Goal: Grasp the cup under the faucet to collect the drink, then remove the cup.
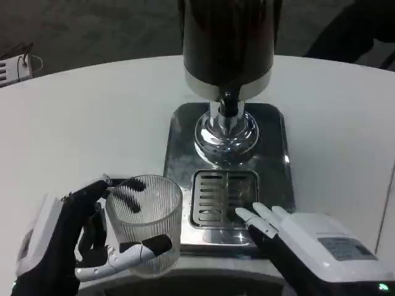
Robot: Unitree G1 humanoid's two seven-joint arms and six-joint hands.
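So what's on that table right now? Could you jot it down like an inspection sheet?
Surface: white table, round-edged.
Job's things: clear ribbed cup, empty, left of the drip grate, not under the faucet; dark drink dispenser on a steel base.
Clutter: nothing seen.
Hands: left hand holds the cup; right hand hovers with fingers near the grate's edge.
Cables: nothing seen.
Surroundings: dark floor; small device at far left.

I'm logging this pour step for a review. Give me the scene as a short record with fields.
cup: clear ribbed glass, upright, left of the drip grate, not under the faucet
cup contents: looks empty
left hand: grips the cup
right hand: holds nothing, fingers at the grate's near right corner
dispenser: dark body on steel base
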